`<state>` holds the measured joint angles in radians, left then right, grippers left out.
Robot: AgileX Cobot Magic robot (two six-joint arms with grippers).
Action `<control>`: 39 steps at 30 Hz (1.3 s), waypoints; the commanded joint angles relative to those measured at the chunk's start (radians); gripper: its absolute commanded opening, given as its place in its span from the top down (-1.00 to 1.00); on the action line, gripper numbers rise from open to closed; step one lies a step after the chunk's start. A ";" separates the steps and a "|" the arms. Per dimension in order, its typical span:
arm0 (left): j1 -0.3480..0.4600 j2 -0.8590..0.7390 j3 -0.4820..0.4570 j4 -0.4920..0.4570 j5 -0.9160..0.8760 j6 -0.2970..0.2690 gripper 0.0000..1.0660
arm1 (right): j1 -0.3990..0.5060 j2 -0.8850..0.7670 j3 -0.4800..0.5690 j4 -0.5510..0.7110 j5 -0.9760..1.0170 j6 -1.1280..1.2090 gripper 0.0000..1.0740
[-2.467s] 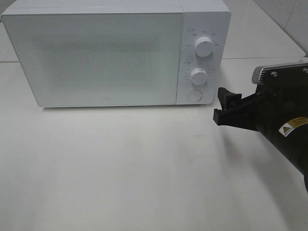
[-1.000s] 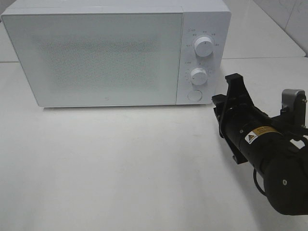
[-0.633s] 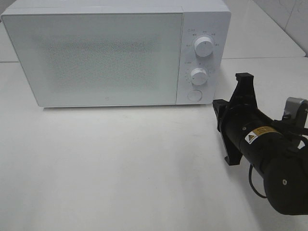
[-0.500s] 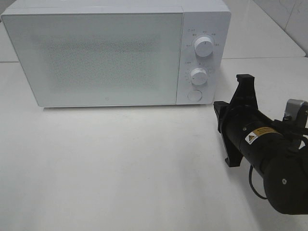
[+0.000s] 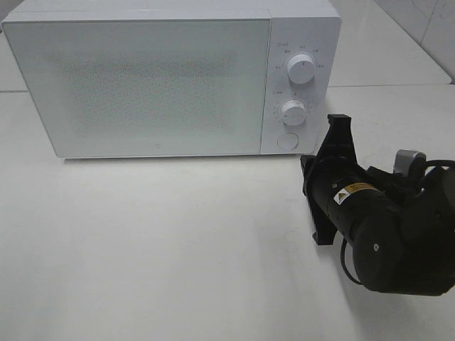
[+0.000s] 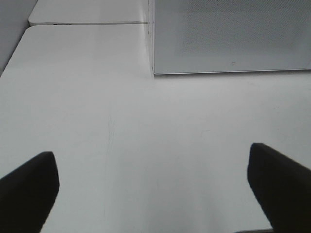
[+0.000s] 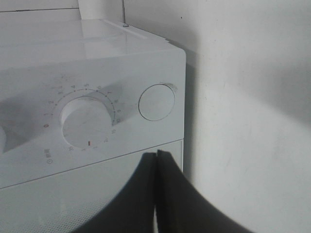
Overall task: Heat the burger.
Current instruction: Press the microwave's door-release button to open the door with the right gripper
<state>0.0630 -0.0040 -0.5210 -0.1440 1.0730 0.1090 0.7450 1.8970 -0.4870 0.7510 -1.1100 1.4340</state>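
Behind the frosted door [image 5: 142, 85] of the white microwave [image 5: 298, 21] nothing can be made out, so the place of the burger cannot be told; it is seen in none of the views. The door is shut. The microwave is set at the far side of a white table [image 5: 178, 249]. Beside the door, on the control panel, an upper dial [image 5: 301, 69], a lower dial [image 5: 293, 111] and a round button [image 5: 287, 141] are stacked one below the other.

Just in front of the panel's lower corner the black right arm [image 5: 384, 227] is held low over the table. The right gripper [image 7: 156, 154] is closed, its jaws pressed together with nothing between them. Its tips are pointed at the microwave's front and are seen in line with the seam between panel and door, near the round button. Whether the front is touched cannot be told.

The left gripper [image 6: 153, 187] is spread wide, with its fingers [image 6: 26, 189] well apart and only bare table between them. A lower corner of the microwave is seen ahead of it.
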 commanded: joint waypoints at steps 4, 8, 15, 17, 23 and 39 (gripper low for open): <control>0.003 -0.018 0.003 -0.008 0.001 -0.008 -0.83 | -0.017 0.046 -0.068 -0.001 0.031 -0.012 1.00; 0.003 -0.018 0.003 -0.008 0.001 -0.008 -0.83 | -0.048 0.070 -0.102 -0.002 0.085 -0.009 1.00; 0.003 -0.018 0.003 -0.008 0.001 -0.008 -0.83 | -0.092 0.093 -0.165 -0.009 0.117 -0.040 1.00; 0.003 -0.018 0.003 -0.008 0.001 -0.008 -0.83 | -0.110 0.096 -0.193 -0.010 0.137 -0.066 1.00; 0.003 -0.018 0.003 -0.008 0.001 -0.008 -0.83 | -0.128 0.125 -0.240 -0.026 0.146 -0.085 1.00; 0.003 -0.018 0.003 -0.008 0.001 -0.008 -0.83 | -0.168 0.185 -0.322 -0.036 0.176 -0.094 1.00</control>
<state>0.0630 -0.0040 -0.5210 -0.1440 1.0730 0.1090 0.5930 2.0820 -0.7960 0.7330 -0.9440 1.3580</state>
